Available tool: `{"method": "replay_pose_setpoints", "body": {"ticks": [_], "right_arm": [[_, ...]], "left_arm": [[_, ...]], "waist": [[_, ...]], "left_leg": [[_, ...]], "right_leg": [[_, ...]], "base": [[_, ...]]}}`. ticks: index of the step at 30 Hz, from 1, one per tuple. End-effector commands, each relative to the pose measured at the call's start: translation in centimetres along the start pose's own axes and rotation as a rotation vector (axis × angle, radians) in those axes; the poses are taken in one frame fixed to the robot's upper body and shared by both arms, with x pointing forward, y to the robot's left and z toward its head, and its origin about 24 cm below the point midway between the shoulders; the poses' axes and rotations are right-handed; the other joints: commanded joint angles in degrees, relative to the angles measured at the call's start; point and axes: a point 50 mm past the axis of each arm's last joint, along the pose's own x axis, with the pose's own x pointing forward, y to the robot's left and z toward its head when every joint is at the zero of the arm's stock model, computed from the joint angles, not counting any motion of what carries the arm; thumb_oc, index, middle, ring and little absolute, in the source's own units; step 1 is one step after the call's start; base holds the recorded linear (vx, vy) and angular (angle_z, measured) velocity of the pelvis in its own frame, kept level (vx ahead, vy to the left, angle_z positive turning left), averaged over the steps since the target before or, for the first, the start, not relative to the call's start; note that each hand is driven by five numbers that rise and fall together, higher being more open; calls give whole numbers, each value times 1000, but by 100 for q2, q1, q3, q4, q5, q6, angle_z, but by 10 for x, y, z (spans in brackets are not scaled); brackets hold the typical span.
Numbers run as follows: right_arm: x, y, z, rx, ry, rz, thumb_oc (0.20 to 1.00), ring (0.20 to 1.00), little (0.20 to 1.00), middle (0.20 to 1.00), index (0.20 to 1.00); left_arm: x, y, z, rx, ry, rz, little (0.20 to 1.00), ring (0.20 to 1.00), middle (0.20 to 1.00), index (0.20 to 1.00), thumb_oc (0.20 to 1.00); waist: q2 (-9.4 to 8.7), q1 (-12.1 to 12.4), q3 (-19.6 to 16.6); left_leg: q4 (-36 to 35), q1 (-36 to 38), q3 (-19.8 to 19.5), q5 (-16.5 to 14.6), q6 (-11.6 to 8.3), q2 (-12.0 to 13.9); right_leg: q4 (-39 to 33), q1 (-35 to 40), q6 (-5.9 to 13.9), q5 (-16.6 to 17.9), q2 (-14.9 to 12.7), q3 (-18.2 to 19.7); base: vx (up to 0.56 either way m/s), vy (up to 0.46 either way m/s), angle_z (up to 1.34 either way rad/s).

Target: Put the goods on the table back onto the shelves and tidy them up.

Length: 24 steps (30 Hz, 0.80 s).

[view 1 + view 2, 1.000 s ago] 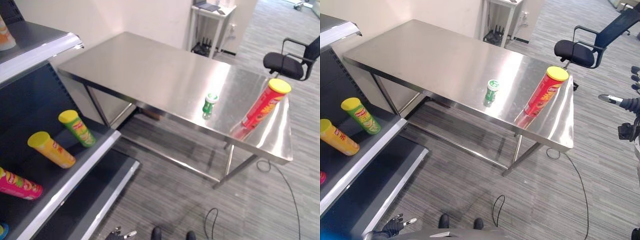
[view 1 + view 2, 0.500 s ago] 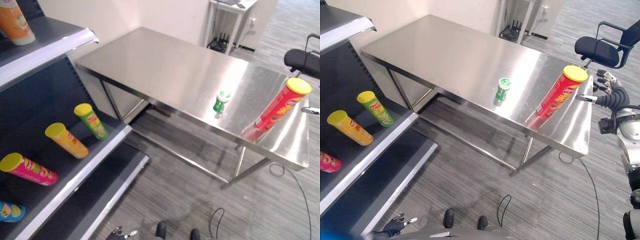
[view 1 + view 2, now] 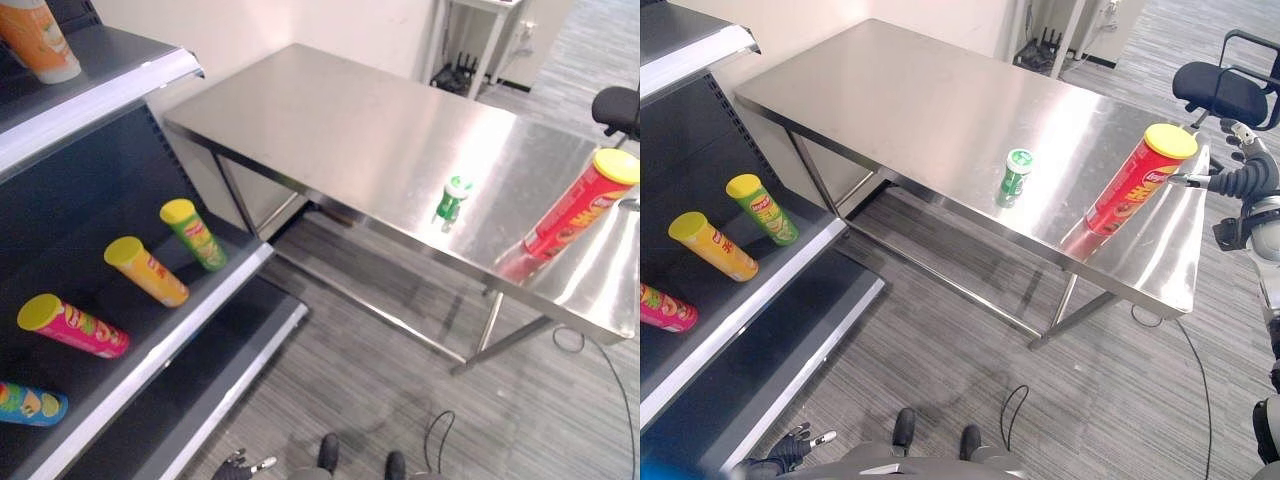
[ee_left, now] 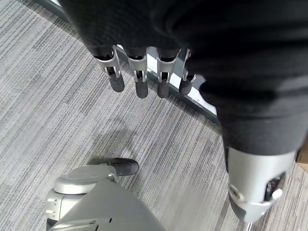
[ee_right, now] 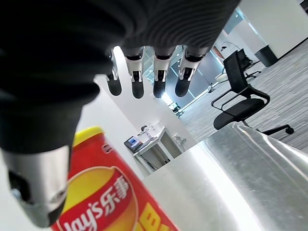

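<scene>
Right eye view: right hand [image 3: 1247, 180] beside red can [image 3: 1137, 181], contact unclear.

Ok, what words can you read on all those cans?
Red can: a brand logo in white letters shows up close in the right wrist view; I don't read brand names out.
Small green can: print too small to read.
Green can, yellow can, pink can, blue can on the shelf: labels too small.
Orange can: blurred.
</scene>
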Motion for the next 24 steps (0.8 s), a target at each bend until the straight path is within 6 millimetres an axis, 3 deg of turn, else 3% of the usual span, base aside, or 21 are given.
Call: {"method": "replay_pose_setpoints", "body": {"ticks": [1,11,24], "right_arm": [[7,-20,23,-59,-88,-59,1000,1000,1000,1000,1000],[10,-14,26,-4,-97,-30,1000,1000,1000,1000,1000],[13,-12,16,-27,-28,-45,1000,1000,1000,1000,1000]], "left_arm": [[3,1,11,-1,-45,5,1000,1000,1000,1000,1000],[3,0,8,-2,-32,2,1000,1000,1000,1000,1000],[2,-1,8,-7,-33,0,1000,1000,1000,1000,1000]], "waist": [[-110,241,-252],[-110,291,-252],[-94,364,-233]], "left_leg": [[27,18,348,-234,-672,680],[27,3,273,-221,-691,660],[27,-45,191,-200,-690,607]], "right_leg": [[90,-22,308,-440,-55,94],[88,31,287,-470,-42,3],[81,47,278,-488,-56,-79]], "base": [[4,-12,9],[5,-7,5],[4,-3,3]]}}
